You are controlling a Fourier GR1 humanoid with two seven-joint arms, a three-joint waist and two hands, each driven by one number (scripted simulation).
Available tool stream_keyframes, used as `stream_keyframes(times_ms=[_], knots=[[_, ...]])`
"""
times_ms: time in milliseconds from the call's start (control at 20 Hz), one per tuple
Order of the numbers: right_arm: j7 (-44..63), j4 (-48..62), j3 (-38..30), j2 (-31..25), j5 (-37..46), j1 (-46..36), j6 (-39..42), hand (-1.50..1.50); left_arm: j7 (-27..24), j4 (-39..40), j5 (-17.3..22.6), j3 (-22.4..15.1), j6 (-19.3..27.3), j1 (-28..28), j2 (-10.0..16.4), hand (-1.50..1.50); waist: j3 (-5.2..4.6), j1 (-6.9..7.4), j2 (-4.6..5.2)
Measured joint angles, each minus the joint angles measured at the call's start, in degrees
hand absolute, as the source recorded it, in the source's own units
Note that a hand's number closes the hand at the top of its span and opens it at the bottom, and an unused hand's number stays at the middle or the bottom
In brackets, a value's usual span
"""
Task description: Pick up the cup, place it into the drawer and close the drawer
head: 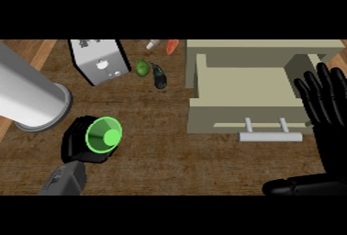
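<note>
Two hands show over the wooden counter (176,158). At the lower left, the left hand (73,140) has its black fingers curled round the green cup (105,135), whose mouth faces up toward the viewer. The cup sits well left of the open drawer (244,118), roughly level with the drawer's handle (270,136). The right hand (327,114) rests at the right edge beside the drawer, fingers straight and holding nothing. A toaster (100,59) stands beyond the cup.
</note>
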Motion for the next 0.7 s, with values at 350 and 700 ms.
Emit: stream_keyframes(times_ms=[350,700], knots=[[0.09,0.03,0.2,0.09,0.38,0.54,-0.01,-1.5,3.84,-14.29,1.37,-3.59,-0.4,2.88,-2.19,1.5,0.05,0.4,-0.17],[1.86,-0.24,-0.42,-0.53,0.06,-0.32,-0.32,-1.5,17.96,-34.25,3.26,-9.38,1.79,3.91,-5.9,1.5,0.07,0.55,-0.25]])
